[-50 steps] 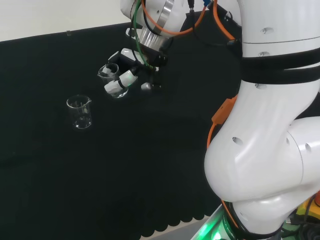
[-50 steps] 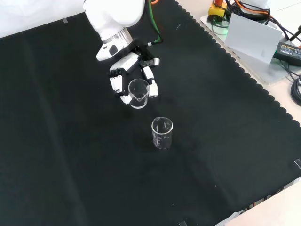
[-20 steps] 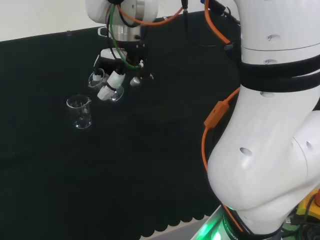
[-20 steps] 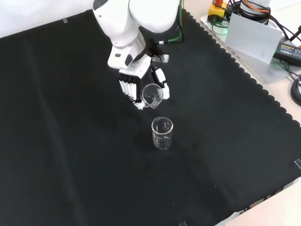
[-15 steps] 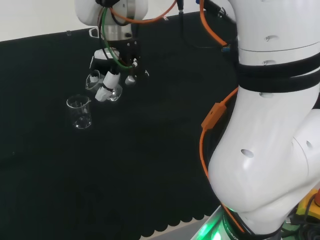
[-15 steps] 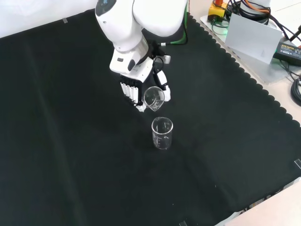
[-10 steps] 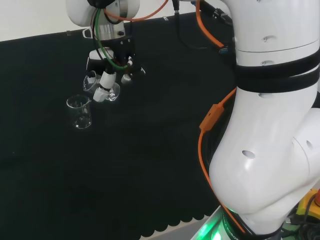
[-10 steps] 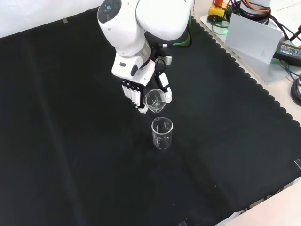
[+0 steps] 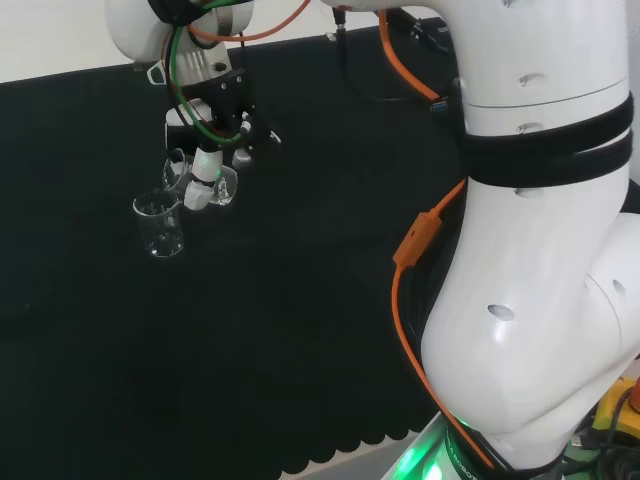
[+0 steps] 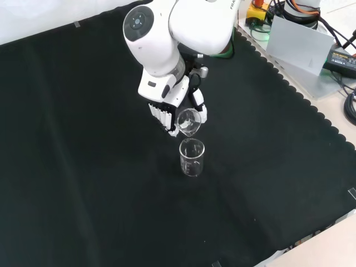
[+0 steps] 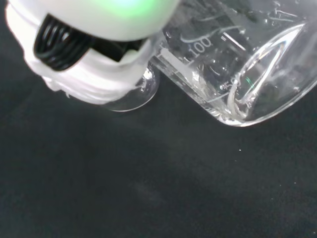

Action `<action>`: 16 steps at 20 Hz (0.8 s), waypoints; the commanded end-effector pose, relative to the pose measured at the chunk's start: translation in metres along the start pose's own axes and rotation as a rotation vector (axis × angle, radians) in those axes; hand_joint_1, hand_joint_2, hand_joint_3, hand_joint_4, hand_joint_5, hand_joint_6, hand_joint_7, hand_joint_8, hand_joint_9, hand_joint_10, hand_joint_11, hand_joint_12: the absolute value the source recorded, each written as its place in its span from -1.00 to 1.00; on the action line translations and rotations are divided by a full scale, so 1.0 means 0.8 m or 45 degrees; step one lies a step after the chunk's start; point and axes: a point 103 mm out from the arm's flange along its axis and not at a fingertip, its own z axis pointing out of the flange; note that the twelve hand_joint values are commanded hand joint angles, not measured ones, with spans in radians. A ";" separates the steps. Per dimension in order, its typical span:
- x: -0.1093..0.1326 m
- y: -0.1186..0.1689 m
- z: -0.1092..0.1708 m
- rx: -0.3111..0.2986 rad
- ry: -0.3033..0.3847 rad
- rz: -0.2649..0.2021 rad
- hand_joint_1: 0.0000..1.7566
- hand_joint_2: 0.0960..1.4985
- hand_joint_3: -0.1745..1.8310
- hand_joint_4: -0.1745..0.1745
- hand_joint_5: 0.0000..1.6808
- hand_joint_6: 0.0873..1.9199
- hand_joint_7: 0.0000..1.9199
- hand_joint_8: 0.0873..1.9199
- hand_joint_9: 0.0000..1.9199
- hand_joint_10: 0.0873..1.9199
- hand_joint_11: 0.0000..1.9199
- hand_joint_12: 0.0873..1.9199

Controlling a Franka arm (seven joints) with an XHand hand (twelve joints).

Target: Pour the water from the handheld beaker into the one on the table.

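1. Robot hand has its fingers curled round the handheld beaker, tilted, lip just above the counter beaker.
2. Risk: lip sits off-centre from the rim, so water lands on the counter.
3. Risk: dropping lower knocks the standing beaker over.

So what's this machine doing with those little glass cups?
A white robot arm's hand has its fingers curled round a small clear beaker and holds it tilted just above a second beaker standing upright on the black cloth. It looks set to pour from one into the other. I can't tell whether any water is flowing.
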 end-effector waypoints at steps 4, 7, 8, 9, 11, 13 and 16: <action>0.009 -0.002 -0.002 0.065 -0.087 0.026 0.49 -0.25 -0.06 -1.00 0.42 -0.20 0.31 -0.23 0.60 -0.28 0.26 -0.23; 0.011 -0.002 -0.003 0.083 -0.100 0.033 0.49 -0.26 -0.06 -1.00 0.42 -0.19 0.31 -0.23 0.60 -0.28 0.26 -0.23; 0.013 -0.002 -0.004 0.089 -0.106 0.034 0.49 -0.26 -0.06 -1.00 0.42 -0.19 0.31 -0.22 0.60 -0.28 0.26 -0.23; 0.015 -0.001 -0.004 0.098 -0.113 0.036 0.49 -0.26 -0.06 -1.00 0.42 -0.19 0.31 -0.22 0.60 -0.28 0.26 -0.23; 0.018 -0.001 -0.005 0.107 -0.133 0.041 0.49 -0.26 -0.06 -1.00 0.42 -0.19 0.31 -0.22 0.60 -0.27 0.26 -0.23; 0.022 -0.001 -0.006 0.118 -0.155 0.046 0.49 -0.26 -0.06 -1.00 0.42 -0.19 0.31 -0.22 0.60 -0.27 0.26 -0.23; 0.026 0.001 -0.009 0.137 -0.180 0.051 0.49 -0.26 -0.06 -1.00 0.42 -0.19 0.31 -0.22 0.60 -0.27 0.26 -0.23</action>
